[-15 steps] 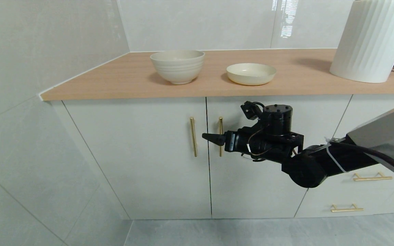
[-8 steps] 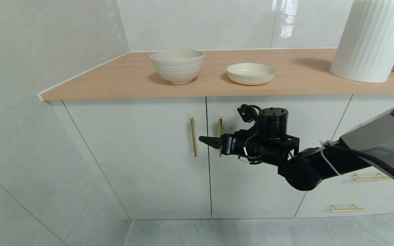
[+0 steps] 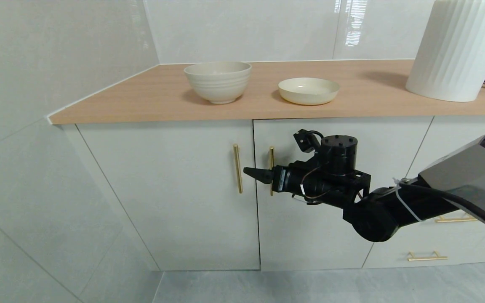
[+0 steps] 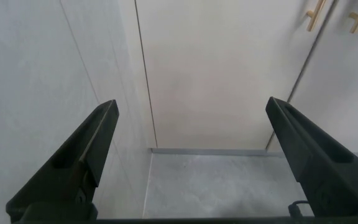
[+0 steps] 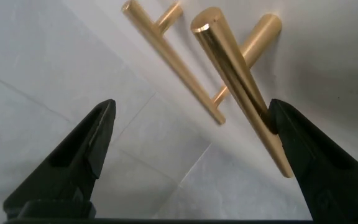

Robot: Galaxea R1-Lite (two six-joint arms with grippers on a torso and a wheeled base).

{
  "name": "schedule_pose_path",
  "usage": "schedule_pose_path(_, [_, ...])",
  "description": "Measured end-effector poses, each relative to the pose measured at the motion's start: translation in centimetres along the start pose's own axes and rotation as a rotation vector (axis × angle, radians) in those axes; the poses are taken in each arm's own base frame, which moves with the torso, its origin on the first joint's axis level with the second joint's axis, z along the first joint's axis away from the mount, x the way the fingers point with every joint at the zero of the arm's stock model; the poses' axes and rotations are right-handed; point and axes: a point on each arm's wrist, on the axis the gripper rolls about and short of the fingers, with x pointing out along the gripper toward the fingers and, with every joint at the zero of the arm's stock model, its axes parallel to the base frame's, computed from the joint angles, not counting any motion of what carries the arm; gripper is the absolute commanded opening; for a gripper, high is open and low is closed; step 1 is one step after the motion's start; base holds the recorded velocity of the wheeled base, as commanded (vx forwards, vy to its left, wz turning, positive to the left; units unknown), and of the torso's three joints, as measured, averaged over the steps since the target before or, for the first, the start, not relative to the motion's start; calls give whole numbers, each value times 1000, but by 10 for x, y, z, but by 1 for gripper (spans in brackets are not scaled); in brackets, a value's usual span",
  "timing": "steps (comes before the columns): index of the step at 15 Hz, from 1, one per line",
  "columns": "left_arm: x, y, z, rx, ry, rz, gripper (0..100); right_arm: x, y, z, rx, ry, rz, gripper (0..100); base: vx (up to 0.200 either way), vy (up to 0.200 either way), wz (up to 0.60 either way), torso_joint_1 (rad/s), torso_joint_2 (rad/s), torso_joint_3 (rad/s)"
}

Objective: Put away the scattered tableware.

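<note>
The black right gripper (image 3: 253,172) has its jaws spread around the thin gold door handle (image 3: 271,153), with flat door at two o'clock. The black left gripper (image 4: 191,155) has spread jaws too.

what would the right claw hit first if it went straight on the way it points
Probably the gold door handle, which already lies inside the open right claw; past it, the cabinet door front. Depth is unclear.

You face glossy pale wall tiles (image 3: 246,29), a wooden countertop (image 3: 141,97), white cabinet doors (image 3: 171,198) with brass handles (image 3: 237,168), and a grey floor (image 3: 310,286), perhaps stone.
</note>
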Motion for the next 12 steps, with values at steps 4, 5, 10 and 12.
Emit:
schedule_pose_path(4, [0, 0, 0, 0, 0, 0, 100, -14, 12, -3, 9, 70, 92, 100, 0, 0, 0, 0, 0, 0])
schedule_pose_path(5, [0, 0, 0, 0, 0, -1, 100, -20, 15, -3, 11, 82, 109, 100, 0, 0, 0, 0, 0, 0])
schedule_pose_path(10, [0, 0, 0, 0, 0, 0, 100, -55, 24, -16, 5, 151, 272, 100, 0, 0, 0, 0, 0, 0])
schedule_pose_path(12, [0, 0, 0, 0, 0, 0, 100, -68, 29, -19, -3, 166, 331, 100, 0, 0, 0, 0, 0, 0])
